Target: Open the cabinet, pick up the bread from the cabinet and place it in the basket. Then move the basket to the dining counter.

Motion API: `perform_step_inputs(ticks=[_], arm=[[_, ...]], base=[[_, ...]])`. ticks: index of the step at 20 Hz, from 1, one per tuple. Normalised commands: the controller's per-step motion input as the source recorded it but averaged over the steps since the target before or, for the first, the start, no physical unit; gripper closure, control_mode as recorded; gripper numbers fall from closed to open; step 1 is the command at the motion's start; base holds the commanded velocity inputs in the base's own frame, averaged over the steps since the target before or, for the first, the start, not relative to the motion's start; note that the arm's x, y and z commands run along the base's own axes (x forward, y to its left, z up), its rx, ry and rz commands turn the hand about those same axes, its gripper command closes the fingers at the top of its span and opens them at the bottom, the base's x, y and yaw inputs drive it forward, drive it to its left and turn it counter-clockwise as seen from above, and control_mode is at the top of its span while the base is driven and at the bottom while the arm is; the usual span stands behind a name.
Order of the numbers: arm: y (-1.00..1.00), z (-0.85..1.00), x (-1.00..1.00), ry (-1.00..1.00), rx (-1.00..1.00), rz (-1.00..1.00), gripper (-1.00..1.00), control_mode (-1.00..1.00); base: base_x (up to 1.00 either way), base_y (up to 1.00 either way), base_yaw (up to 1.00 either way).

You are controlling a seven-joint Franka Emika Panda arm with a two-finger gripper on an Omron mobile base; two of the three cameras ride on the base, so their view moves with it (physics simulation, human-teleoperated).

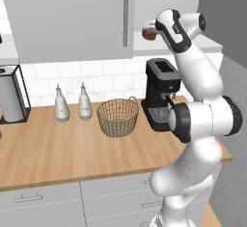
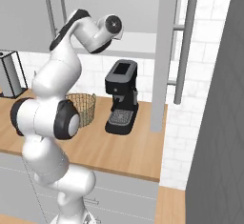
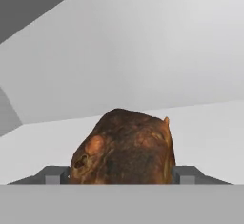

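The bread (image 3: 124,147), a dark brown lump, is held up near the cabinet (image 1: 72,18). My gripper (image 3: 122,175) is shut on the bread, with one fingertip against each of its sides. From the left base view the bread (image 1: 149,33) shows at the tip of my raised hand. The cabinet's right door (image 2: 164,51) stands open, while its left door is closed. Below, the wire basket (image 1: 117,117) sits on the wooden worktop (image 1: 58,148) with nothing in it. The dining counter is out of view.
A black coffee machine (image 1: 161,93) stands right of the basket, directly under my hand. Two white bottles (image 1: 61,105) stand to the basket's left. A paper towel roll in a black frame (image 1: 12,93) sits at the far left. Grey drawers (image 1: 43,199) run below the worktop.
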Motion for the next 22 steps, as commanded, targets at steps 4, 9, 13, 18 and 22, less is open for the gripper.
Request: perform_step_inputs(ticks=[4, 9, 13, 18, 22], arm=[[-0.01, 0.88, -1.00, 0.00, 0.01, 0.00, 1.00, -1.00], [0.00, 0.52, -0.96, 0.13, -0.01, 0.00, 1.00, -1.00], [-0.05, 0.11, -1.00, 0.17, -0.02, 0.00, 1.00, -1.00], [-0.05, -0.37, -1.00, 0.01, -0.05, 0.00, 1.00, -1.00], [0.00, -0.81, -0.99, 0.00, -0.08, 0.00, 1.00, -1.00]], base=[[0.00, 0.00, 0.00], [0.00, 0.00, 0.00], [0.00, 0.00, 0.00], [0.00, 0.00, 0.00], [0.00, 0.00, 0.00]])
